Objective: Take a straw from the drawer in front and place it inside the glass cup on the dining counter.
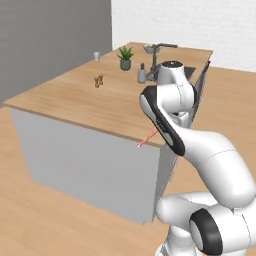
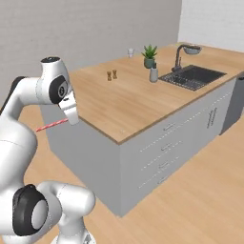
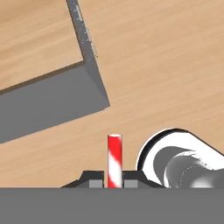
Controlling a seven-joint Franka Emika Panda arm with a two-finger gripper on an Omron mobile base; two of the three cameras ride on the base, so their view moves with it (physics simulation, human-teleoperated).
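The gripper point(image 3: 114, 183) was clamped on the straw point(image 3: 114, 159), held off the near corner of the dining counter point(image 1: 80, 100). So the carry was on, and next it needed hauling to the glass cup point(image 1: 96, 56), way off at the far edge. The cup looked tiny and blurry, probably upright

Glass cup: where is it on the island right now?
The glass cup stands at the long left edge of the dining counter, left of the potted plant and beyond the shakers in the left base view.
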